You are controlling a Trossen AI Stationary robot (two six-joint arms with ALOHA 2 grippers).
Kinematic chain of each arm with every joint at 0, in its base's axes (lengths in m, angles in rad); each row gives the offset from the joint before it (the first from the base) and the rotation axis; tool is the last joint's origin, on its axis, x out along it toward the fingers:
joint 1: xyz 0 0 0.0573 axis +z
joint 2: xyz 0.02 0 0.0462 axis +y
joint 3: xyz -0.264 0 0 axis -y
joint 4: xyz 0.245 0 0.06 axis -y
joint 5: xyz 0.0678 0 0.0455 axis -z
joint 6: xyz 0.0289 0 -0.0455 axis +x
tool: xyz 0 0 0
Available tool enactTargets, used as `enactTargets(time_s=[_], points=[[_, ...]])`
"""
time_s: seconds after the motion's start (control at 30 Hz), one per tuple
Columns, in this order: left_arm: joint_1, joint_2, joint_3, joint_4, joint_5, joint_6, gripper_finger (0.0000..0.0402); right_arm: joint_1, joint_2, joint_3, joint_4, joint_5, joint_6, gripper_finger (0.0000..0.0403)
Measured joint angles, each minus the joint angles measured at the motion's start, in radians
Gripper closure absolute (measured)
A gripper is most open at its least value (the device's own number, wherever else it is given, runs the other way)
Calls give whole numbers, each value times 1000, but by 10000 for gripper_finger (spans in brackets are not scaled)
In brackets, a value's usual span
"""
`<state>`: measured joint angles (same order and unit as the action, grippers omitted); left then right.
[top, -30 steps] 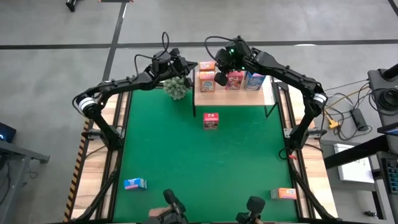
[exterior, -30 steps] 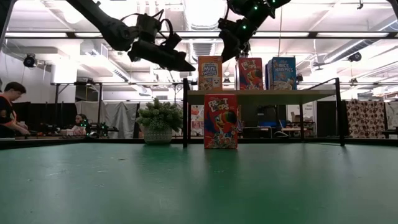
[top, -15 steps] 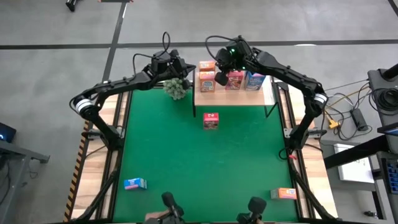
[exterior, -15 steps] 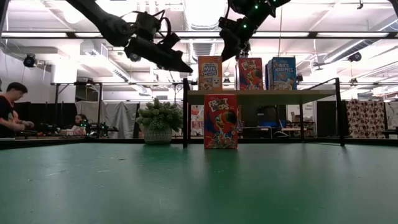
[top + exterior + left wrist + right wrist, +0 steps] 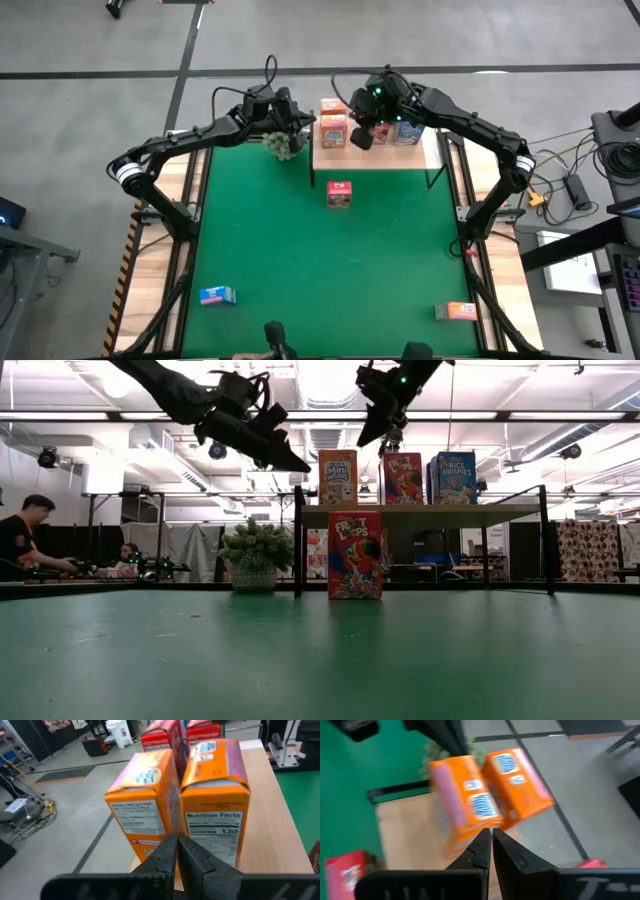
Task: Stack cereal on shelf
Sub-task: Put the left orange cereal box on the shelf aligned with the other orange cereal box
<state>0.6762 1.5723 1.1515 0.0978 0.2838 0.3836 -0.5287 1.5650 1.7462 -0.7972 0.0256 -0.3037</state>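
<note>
The wooden shelf [image 5: 385, 158] stands at the table's far edge. Cereal boxes stand upright on it: two orange ones [image 5: 145, 805] [image 5: 217, 795] at its left end, then two red ones [image 5: 402, 478] and a blue one [image 5: 455, 478]. My left gripper [image 5: 177, 842] is shut, its tips at the gap between the two orange boxes, coming from the shelf's left end [image 5: 303, 466]. My right gripper [image 5: 363, 442] is shut and hangs above the boxes' tops, holding nothing. Another red box [image 5: 339, 193] stands on the green table in front of the shelf. My left gripper points slantwise down from the left at the low part of the two orange boxes' end faces [image 5: 172, 827]. Whether its shut fingertips touch them I cannot tell. Both boxes stand upright on the shelf.
A small green plant [image 5: 283, 143] stands left of the shelf, under my left arm. A blue box [image 5: 216, 295] lies near the front left and an orange box [image 5: 461, 311] near the front right. People sit in the room behind the table [image 5: 20, 535].
My right gripper has moved a little toward the table's front, still shut. My left gripper has tipped its nose a little further down and stayed by the shelf's left end. The boxes have kept their places.
</note>
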Motion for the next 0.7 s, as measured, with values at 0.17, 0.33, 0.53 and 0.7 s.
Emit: enactTargets(time_s=[0.17,0.33,0.53,0.7], points=[[-10,2,0,-3,45,0,402,41,0,0,-42,0,7,394],[-23,3,0,3,52,-2,402,60,0,0,-41,1,6,394],[-34,14,0,21,51,-8,402,60,0,0,-39,3,6,394],[-34,19,0,28,51,-26,402,60,0,0,-39,2,6,394]])
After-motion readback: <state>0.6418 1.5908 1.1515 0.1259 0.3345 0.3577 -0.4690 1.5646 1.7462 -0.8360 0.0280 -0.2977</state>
